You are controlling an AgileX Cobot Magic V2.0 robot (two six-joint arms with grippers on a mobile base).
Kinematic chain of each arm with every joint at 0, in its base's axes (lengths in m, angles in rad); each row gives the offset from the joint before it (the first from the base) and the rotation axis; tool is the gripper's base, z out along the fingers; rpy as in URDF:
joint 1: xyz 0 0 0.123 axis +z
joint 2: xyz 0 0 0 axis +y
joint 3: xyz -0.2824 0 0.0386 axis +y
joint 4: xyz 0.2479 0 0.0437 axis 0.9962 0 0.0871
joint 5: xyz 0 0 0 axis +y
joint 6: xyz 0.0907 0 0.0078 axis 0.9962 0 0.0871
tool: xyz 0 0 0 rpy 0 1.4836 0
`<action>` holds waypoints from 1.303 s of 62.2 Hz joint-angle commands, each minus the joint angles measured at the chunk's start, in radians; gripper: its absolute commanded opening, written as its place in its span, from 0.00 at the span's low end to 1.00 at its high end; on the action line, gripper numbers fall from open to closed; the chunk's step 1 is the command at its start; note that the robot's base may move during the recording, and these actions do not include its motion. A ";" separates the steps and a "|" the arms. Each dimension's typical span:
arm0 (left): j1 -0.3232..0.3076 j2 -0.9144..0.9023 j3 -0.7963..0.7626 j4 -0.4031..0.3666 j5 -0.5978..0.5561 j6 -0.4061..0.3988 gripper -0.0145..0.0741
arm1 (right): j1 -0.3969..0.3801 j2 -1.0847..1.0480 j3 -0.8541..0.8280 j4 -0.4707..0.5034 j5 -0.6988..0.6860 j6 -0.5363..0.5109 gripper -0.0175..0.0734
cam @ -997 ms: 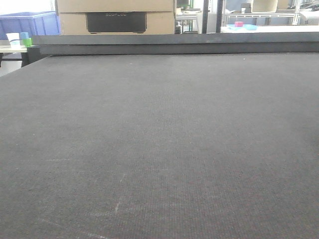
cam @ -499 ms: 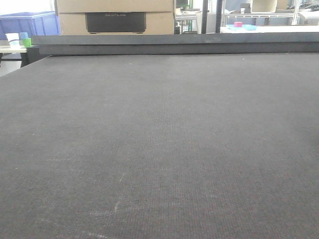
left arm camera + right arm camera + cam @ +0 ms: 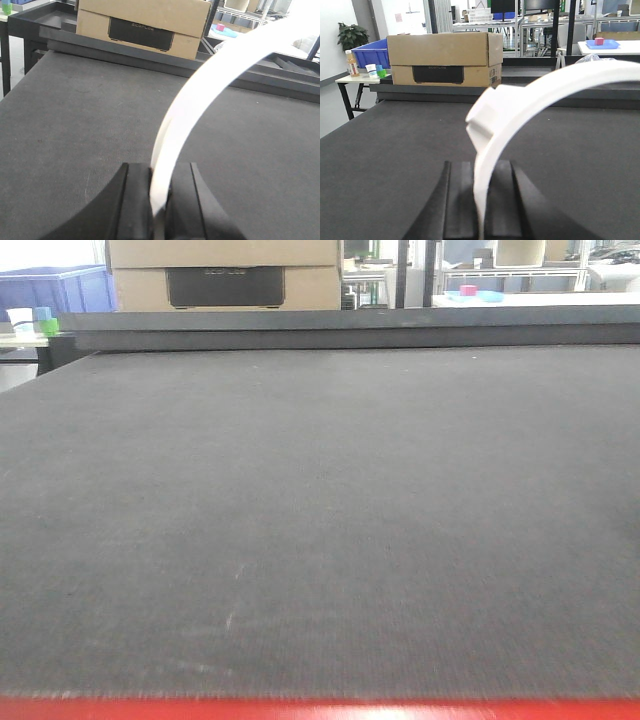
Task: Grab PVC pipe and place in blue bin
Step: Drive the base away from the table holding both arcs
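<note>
In the left wrist view a white, flat curved PVC pipe rises from my left gripper and sweeps up to the right; the black fingers are shut on its lower end. The right wrist view shows my right gripper shut on a white PVC pipe arc with a small tab at its bend. Whether both hold one piece I cannot tell. A blue bin stands on a side table at the far left, also visible as the blue bin in the front view. Neither gripper shows in the front view.
A dark felt table fills the view, with a raised black ledge along its far edge. A cardboard box sits behind the ledge. Cups and a bottle stand beside the bin. A red strip runs along the front view's bottom edge.
The front view has shifted: the background has slid slightly left, and a red strip has come into sight along the bottom edge.
</note>
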State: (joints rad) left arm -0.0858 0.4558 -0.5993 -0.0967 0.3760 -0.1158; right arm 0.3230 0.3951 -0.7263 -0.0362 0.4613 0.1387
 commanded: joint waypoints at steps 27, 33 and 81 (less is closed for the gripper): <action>0.004 -0.005 -0.002 -0.003 -0.028 -0.005 0.04 | 0.001 -0.006 0.001 -0.016 -0.028 -0.006 0.01; 0.004 -0.005 -0.002 -0.003 -0.028 -0.005 0.04 | 0.001 -0.006 0.001 -0.016 -0.028 -0.006 0.01; 0.123 -0.005 -0.002 -0.003 -0.028 -0.005 0.04 | 0.001 -0.006 0.001 -0.016 -0.028 -0.006 0.01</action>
State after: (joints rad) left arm 0.0335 0.4553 -0.5979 -0.0967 0.3760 -0.1158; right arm 0.3230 0.3951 -0.7263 -0.0362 0.4613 0.1387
